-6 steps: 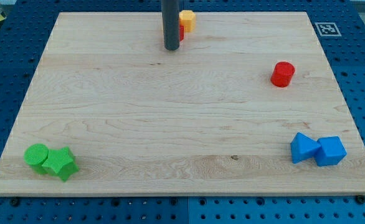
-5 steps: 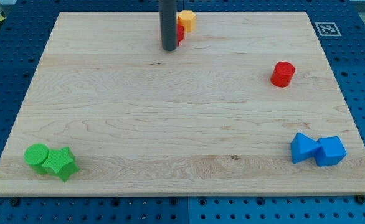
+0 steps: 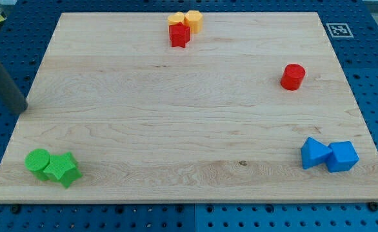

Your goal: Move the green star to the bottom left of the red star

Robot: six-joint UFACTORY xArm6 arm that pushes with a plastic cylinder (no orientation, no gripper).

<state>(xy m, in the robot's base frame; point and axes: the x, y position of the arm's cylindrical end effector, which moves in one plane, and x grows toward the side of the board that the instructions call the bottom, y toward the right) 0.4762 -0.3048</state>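
Observation:
The green star lies near the board's bottom left corner, touching a green cylinder on its left. The red star sits at the board's top middle, touching two yellow blocks above it. My rod comes in from the view's left edge and my tip is just off the board's left edge, well above the green star and far left of the red star.
A red cylinder stands at the right. Two blue blocks sit together at the bottom right. A fiducial marker is at the board's top right corner.
My rod has swept from beside the red star at the top middle to the board's left edge. The red star is now uncovered. No block has moved.

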